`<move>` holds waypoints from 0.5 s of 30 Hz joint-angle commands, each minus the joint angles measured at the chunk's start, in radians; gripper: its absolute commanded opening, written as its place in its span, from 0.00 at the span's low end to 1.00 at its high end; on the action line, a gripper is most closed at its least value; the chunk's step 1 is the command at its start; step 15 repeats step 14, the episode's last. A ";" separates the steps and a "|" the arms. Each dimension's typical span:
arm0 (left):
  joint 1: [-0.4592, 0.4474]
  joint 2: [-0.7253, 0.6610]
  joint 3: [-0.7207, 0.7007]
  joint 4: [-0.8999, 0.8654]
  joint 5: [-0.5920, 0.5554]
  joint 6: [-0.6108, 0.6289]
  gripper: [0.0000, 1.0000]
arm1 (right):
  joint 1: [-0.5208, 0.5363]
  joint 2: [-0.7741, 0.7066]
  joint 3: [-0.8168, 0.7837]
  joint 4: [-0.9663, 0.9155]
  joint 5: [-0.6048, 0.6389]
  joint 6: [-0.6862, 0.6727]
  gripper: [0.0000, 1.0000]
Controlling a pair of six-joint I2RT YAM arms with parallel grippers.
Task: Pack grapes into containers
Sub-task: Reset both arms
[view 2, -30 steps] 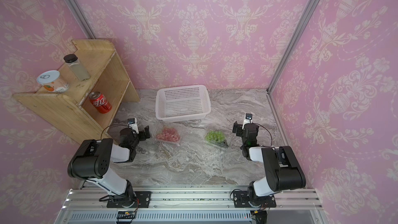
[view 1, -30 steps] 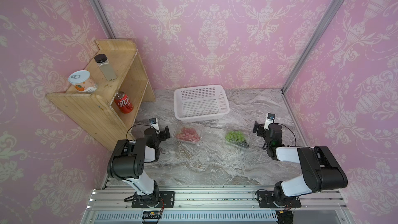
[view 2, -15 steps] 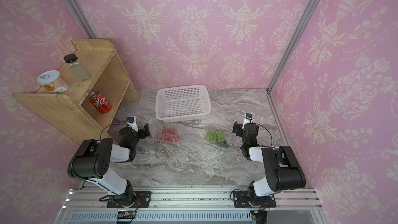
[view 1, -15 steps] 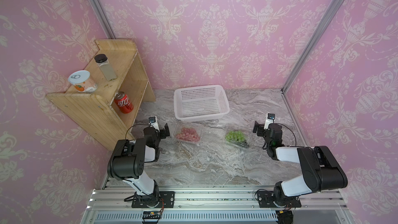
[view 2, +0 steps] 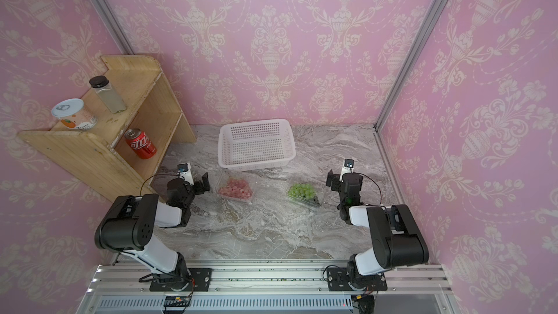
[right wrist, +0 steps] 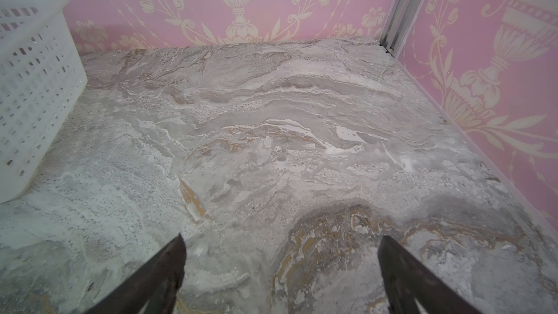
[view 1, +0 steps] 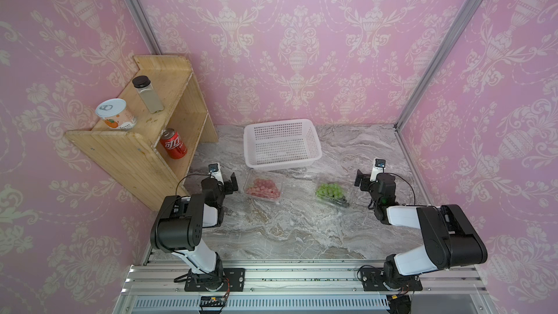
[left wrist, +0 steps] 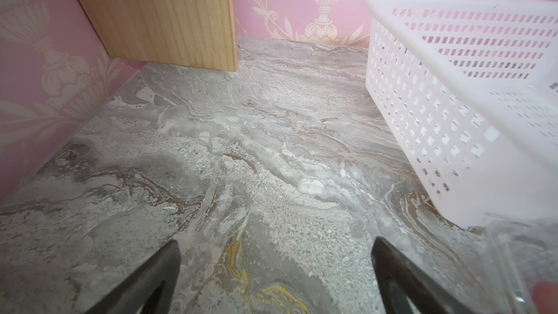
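Jaws on both arms are standing wide apart with nothing between them. The left gripper (left wrist: 274, 241) and right gripper (right wrist: 282, 236) are each hanging low over the bare marble table (view 1: 287, 228).

Working outward, the left one is sitting just beside the left punnet (view 1: 280, 182), which is holding the red-pink grapes (view 1: 262, 188). The right one is sitting near the right punnet (view 1: 347, 194), which is holding the green bunch (view 1: 329, 190), plus what's looking like a dark bunch (view 1: 340, 199) at its near corner. The white basket (view 1: 282, 163) behind them is looking empty.

So I'm guessing the packing hasn't started yet and the arms are just waiting. Tip: be reaching in carefully, because those light clear boxes are probably going to skid if a finger clips a wall, especially on the left.
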 commanded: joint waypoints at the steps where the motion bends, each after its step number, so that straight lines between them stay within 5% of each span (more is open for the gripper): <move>1: -0.003 0.000 0.009 0.014 -0.004 0.012 0.99 | -0.003 0.006 -0.006 0.019 -0.004 -0.008 1.00; 15: -0.003 0.000 0.008 0.013 -0.004 0.011 0.99 | -0.001 0.004 -0.003 0.016 -0.007 -0.011 1.00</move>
